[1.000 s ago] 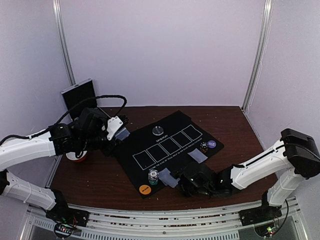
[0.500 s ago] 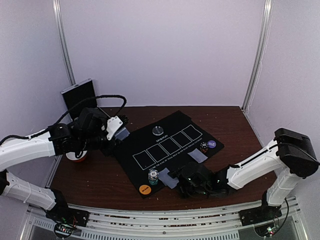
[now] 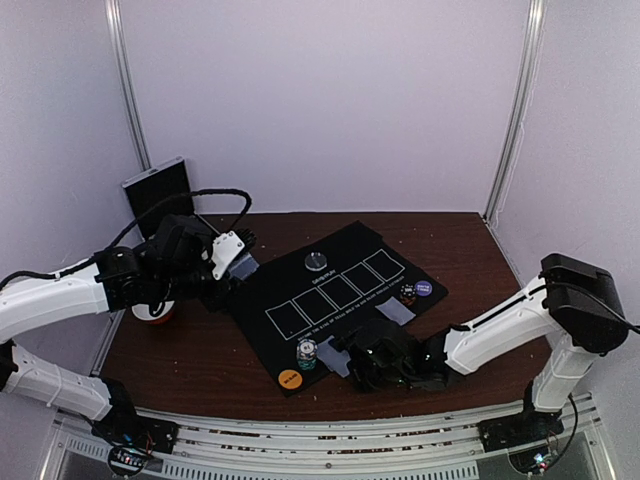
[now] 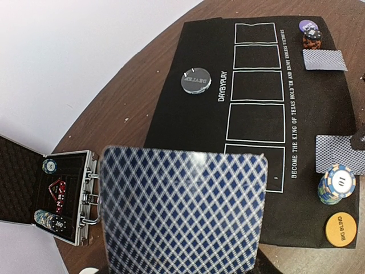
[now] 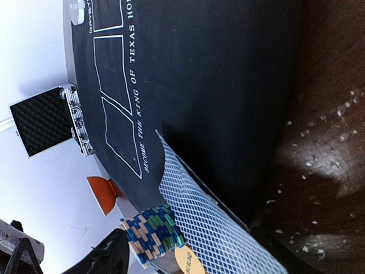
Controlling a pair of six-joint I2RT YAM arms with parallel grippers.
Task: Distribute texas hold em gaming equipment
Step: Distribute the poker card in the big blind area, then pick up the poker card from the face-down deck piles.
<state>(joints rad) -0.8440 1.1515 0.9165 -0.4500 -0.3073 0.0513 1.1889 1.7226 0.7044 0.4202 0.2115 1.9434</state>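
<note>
Your brown table (image 3: pixel 470 240) carries the black mat (image 3: pixel 350 240) with its five white boxes; at the back left, off the mat, the silver case (image 4: pixel 63 194) stands open with chips inside; the red-and-white bowl (image 3: pixel 153 313) peeks out beneath your left arm; your left gripper (image 3: pixel 232 262) hangs over the mat's left edge, pinched on a blue-backed card (image 4: pixel 182 211) that fills its wrist view; your right gripper (image 3: pixel 352 358) sits low at the mat's near edge, jaws apart, gripping nothing; a near card (image 5: pixel 211 217) lies flat on the mat there, just beside a blue-and-white chip stack (image 4: pixel 336 184), the orange disc (image 4: pixel 341 229) next to that; on the mat's right side lies another card (image 4: pixel 324 59), beside it a dark chip stack (image 4: pixel 312 39) and the purple disc (image 4: pixel 308 26); the clear disc (image 4: pixel 195 81) rests beyond the boxes.
</note>
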